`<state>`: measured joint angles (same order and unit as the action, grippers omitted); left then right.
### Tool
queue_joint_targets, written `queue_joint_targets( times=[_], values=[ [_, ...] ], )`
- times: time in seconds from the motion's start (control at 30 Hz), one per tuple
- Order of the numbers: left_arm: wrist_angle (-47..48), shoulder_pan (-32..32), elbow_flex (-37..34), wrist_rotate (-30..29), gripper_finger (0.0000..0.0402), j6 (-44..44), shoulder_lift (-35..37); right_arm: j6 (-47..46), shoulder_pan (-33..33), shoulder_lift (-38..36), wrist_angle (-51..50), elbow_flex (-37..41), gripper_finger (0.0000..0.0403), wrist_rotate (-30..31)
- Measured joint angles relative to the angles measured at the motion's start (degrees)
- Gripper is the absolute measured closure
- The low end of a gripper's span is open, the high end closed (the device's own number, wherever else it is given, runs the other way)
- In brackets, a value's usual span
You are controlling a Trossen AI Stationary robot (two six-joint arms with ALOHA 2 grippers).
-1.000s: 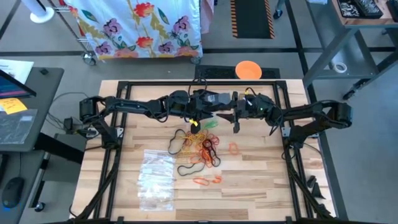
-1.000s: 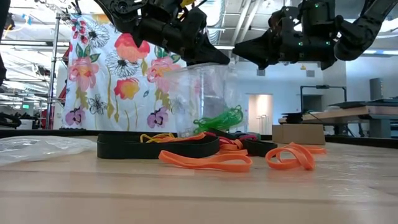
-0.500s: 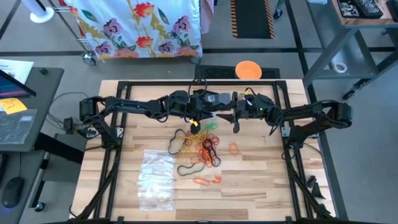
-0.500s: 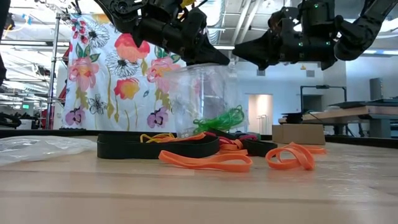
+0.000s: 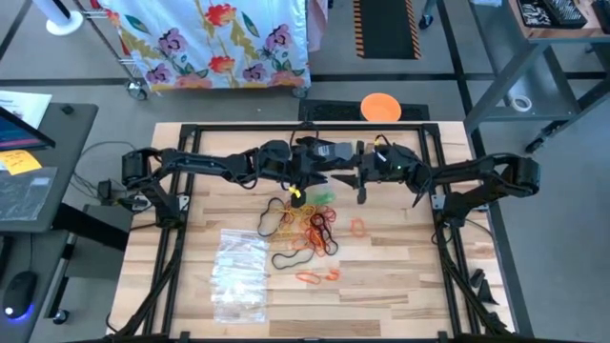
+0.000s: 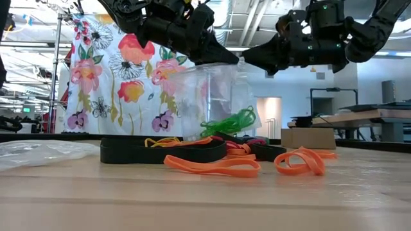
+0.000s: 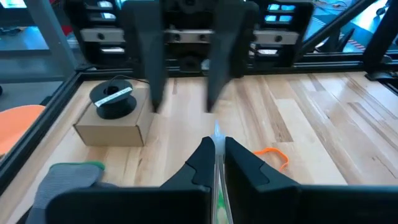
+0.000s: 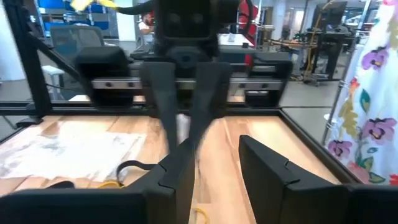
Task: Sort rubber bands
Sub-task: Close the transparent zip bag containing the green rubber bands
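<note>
Loose rubber bands in orange, red, yellow and black lie heaped mid-table; in the low view orange ones lie nearest. Above the heap hangs a clear plastic bag with green bands in its lower part. My left gripper is shut on the bag's top. My right gripper faces it from the table's right, level and open, its fingertips right beside the bag's top corner. I cannot tell whether they touch the bag. My left gripper pinches the bag's top edge between its two fingertips, coming nearly level from the table's left. The thin plastic stands up edge-on between the fingers. The bag hangs below them, its bottom down among the heaped bands.
A stack of clear plastic bags lies near the table's left front. A cardboard box with a black tape roll stands at the far side, a wide black band lies by the heap, and a black frame rail borders the table.
</note>
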<state>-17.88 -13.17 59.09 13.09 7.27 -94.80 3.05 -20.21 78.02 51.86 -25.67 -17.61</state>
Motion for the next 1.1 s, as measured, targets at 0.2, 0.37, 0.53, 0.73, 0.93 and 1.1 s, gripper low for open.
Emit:
queue_joint_targets(
  times=[0.2,0.37,0.53,0.73,0.93,1.1],
  values=[
    [-0.1,0.0,0.0,-0.4,0.0391,0.2,0.0,0.0,0.7,0.0,0.0,0.0,0.0278,0.0],
    [-0.1,0.0,0.0,-1.8,0.0391,0.5,0.0,-0.2,0.8,0.0,-2.0,0.0,0.0278,0.0],
    [-0.1,-0.1,0.0,-2.8,0.0391,0.6,0.0,-0.7,1.0,0.0,-3.3,0.0,0.0278,-0.2],
    [-0.1,-0.1,0.0,-2.9,0.0391,1.1,0.0,-0.6,1.1,0.0,-2.8,0.0,0.0278,-0.2],
    [-1.6,-0.1,0.0,-3.2,0.0391,0.3,0.0,-0.7,1.2,0.0,-2.7,0.0,0.0278,0.4],
    [-2.3,-0.1,0.0,-3.3,0.0391,-0.9,0.0,-0.6,1.4,0.0,-2.8,0.0,0.0278,1.0]
  ],
)
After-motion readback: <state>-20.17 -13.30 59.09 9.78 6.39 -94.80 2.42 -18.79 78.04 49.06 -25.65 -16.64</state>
